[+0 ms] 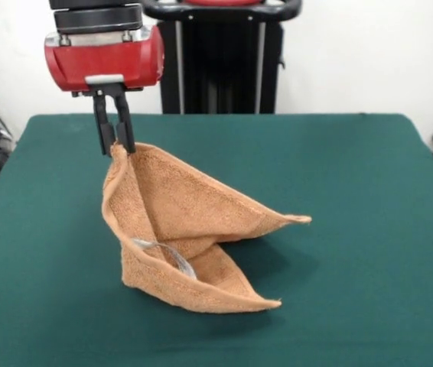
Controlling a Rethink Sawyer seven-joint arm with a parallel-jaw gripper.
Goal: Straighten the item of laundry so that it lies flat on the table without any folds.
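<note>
Tool pinches the top corner of the orange terry hand towel, its two black fingers pressed together on the cloth at about ten o'clock from the table's middle. From that raised corner the towel hangs like a tent. One corner juts out toward three o'clock, another lies on the green table toward five o'clock, and the lower part is doubled over on itself, with a white label showing in the fold near the bottom.

My judgement: the grip takes in only a small bite of the corner, so a quick pull could slip the terry free and drop the towel in a heap. Lowering straight down would stack the hanging cloth onto the doubled part and add folds. Dragging toward ten o'clock while descending seems safer.
</note>
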